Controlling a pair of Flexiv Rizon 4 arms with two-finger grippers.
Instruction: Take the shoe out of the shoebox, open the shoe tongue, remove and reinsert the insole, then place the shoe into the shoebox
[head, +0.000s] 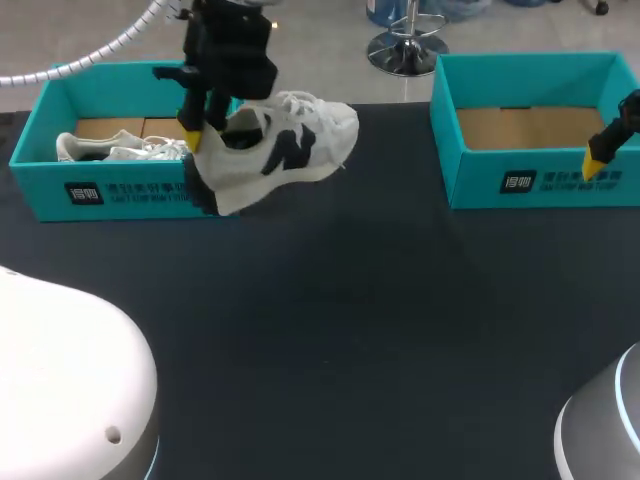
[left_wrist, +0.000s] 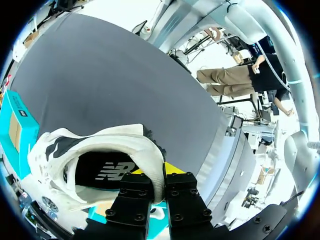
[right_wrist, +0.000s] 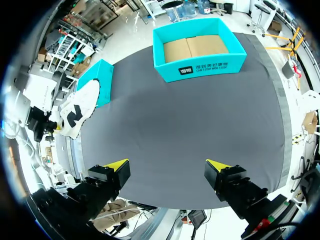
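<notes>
A white shoe (head: 290, 140) with a dark side logo hangs in the air over the front right corner of the left teal shoebox (head: 110, 190). My left gripper (head: 200, 140) is shut on its heel collar. In the left wrist view the fingers (left_wrist: 172, 169) pinch the heel rim of the shoe (left_wrist: 100, 150), and the dark insole shows inside. A second white shoe (head: 120, 148) lies in the left box. My right gripper (head: 597, 160) stands open and empty by the front right of the right shoebox (head: 530, 180); from the right wrist view the gripper (right_wrist: 167, 165) is far from the shoe (right_wrist: 77, 110).
The right shoebox (right_wrist: 200, 50) holds only its cardboard floor. The left box (right_wrist: 95, 75) sits at the table's far left. A dark mat (head: 330, 330) covers the table between and in front of the boxes.
</notes>
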